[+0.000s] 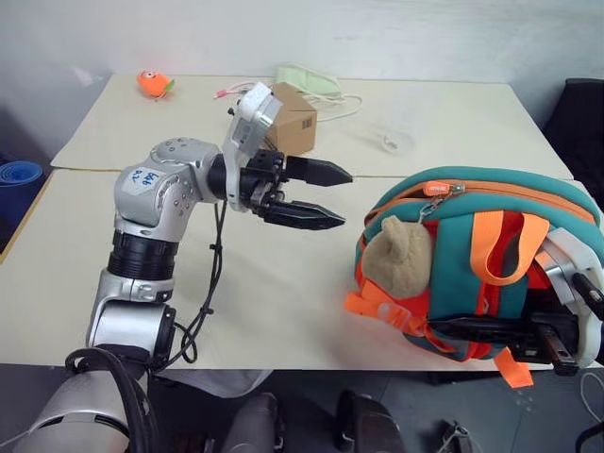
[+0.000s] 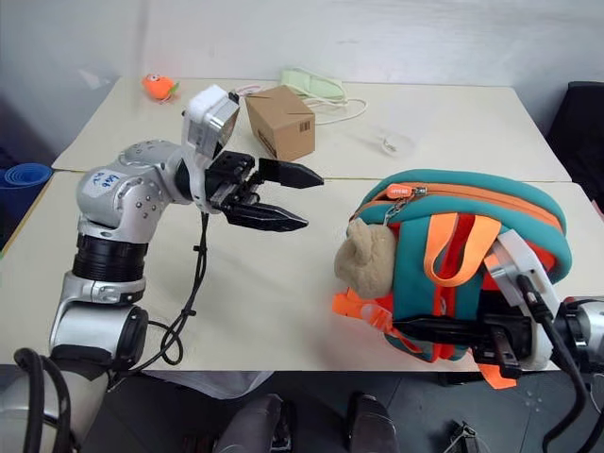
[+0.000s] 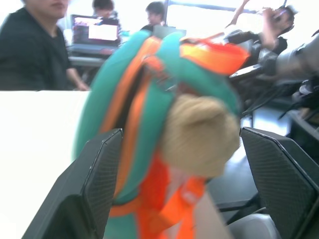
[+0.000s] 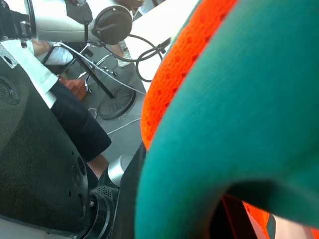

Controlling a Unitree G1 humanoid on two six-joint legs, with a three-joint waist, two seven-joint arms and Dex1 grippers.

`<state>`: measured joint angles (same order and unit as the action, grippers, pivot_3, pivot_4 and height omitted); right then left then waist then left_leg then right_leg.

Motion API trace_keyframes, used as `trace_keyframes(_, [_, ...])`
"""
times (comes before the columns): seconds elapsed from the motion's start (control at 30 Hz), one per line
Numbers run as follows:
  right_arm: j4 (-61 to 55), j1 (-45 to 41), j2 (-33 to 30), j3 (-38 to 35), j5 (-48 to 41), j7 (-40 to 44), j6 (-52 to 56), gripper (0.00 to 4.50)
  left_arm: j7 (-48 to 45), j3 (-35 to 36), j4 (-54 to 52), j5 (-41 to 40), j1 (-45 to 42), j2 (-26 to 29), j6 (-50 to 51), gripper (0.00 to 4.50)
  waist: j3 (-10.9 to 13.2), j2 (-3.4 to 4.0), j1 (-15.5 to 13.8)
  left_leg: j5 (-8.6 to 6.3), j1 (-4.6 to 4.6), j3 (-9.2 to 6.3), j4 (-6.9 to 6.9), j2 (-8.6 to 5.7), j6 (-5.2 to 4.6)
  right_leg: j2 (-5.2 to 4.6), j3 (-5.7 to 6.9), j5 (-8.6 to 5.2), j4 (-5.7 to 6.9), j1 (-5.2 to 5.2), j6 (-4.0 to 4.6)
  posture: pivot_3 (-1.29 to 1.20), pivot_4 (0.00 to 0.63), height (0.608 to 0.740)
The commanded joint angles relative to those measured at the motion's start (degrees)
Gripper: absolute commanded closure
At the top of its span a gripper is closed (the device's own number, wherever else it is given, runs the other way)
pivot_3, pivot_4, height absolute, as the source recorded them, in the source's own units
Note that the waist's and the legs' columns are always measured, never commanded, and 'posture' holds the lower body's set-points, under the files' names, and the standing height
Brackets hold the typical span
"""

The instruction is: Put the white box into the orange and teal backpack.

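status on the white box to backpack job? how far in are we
Probably near the end, unconfirmed. No white box lies on the table, so it may already be inside the orange and teal backpack, whose zipper looks partly open. In hand: the right gripper is shut on the backpack's near side; the left gripper hangs open and empty beside it. Left: confirm the box is inside, then release.

A brown cardboard box (image 2: 281, 122) stands on the beige table (image 2: 453, 123).

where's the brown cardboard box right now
In the head views the brown cardboard box stands on the far table, behind the open left pincer and beside the pale green cloth.
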<state>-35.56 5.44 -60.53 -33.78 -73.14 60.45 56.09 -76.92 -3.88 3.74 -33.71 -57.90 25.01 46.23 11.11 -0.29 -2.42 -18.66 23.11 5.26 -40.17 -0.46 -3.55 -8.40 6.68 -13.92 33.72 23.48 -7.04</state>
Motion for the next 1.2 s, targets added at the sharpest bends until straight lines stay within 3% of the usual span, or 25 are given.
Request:
trace_keyframes(0.03, [-1.02, -0.51, 0.17, -0.80, -2.01, -1.10, -0.80, 4.50, 7.44, -6.09, -4.77, 3.55, 0.73, -3.23, 0.77, 0.55, 0.00, 0.00, -0.38, 0.00, -0.02, 0.00, 0.01, 0.00, 0.00, -0.01, -0.13, 0.00, 0.01, -0.01, 0.00, 0.00, 0.150, 0.740])
trace_keyframes(0.13, [-0.81, -1.23, -0.13, -0.86, -3.47, -1.81, -0.60, 4.50, 12.34, -8.39, -4.14, 5.64, 0.83, -6.23, 0.67, 0.55, 0.00, 0.00, -0.57, 0.01, -0.02, 0.00, 0.01, 0.00, 0.02, 0.04, -0.21, 0.00, 0.04, 0.01, 0.00, 0.00, 0.150, 0.740])
trace_keyframes(0.33, [-0.25, -2.21, -0.24, -0.06, -4.04, -3.16, -0.79, 4.50, 13.50, -8.28, -5.35, 1.21, 0.84, -9.70, 5.25, 0.55, 0.00, 0.01, -0.28, 0.01, -0.05, 0.09, 0.09, 0.08, 0.08, 0.16, -0.16, -0.03, 0.06, 0.10, 0.05, 0.00, 0.150, 0.740])
trace_keyframes(0.43, [-0.33, -2.56, 0.17, 0.69, -3.42, -3.90, -1.02, 4.50, 12.03, -8.41, -5.52, -1.11, 0.60, -9.61, 8.94, 1.13, 0.00, 0.01, -0.52, 0.01, -0.04, 0.10, 0.07, 0.07, 0.06, 0.15, -0.14, -0.02, 0.06, 0.09, 0.05, 0.00, 0.150, 0.740])
trace_keyframes(0.53, [-0.34, -2.65, 0.40, 0.77, -3.67, -4.49, -1.07, 4.50, 11.36, -7.22, -6.14, -2.44, 0.21, -8.02, 10.15, 2.01, 0.00, 0.01, -0.46, 0.01, -0.03, 0.09, 0.07, 0.06, 0.05, 0.14, -0.15, -0.02, 0.05, 0.09, 0.05, 0.00, 0.150, 0.740])
trace_keyframes(0.7, [-0.40, -2.23, 0.69, 0.82, -3.41, -4.86, -1.43, 4.50, 10.37, -2.78, -4.73, -5.54, -1.33, -4.03, 13.11, 2.01, 0.00, 0.01, -0.34, 0.01, -0.04, 0.08, 0.07, 0.07, 0.06, 0.14, -0.16, -0.02, 0.06, 0.10, 0.05, 0.00, 0.150, 0.740])
trace_keyframes(0.83, [-0.40, -2.34, 0.93, 1.38, -3.27, -5.30, -2.01, 4.50, 9.32, -4.02, -6.35, -6.48, -1.02, -2.19, 13.77, 2.01, -0.01, 0.01, -0.26, 0.01, -0.04, 0.09, 0.09, 0.09, 0.07, 0.16, -0.14, -0.03, 0.06, 0.10, 0.06, 0.00, 0.150, 0.740])
trace_keyframes(1.2, [-0.59, -2.79, 0.69, 2.03, -4.25, -5.98, -2.71, 4.50, 17.65, -12.06, -6.63, 0.08, 1.82, -9.07, 8.36, 2.01, -0.01, 0.01, -0.55, 0.01, -0.04, 0.09, 0.08, 0.06, 0.06, 0.14, -0.20, -0.03, 0.06, 0.09, 0.06, 0.00, 0.150, 0.740])
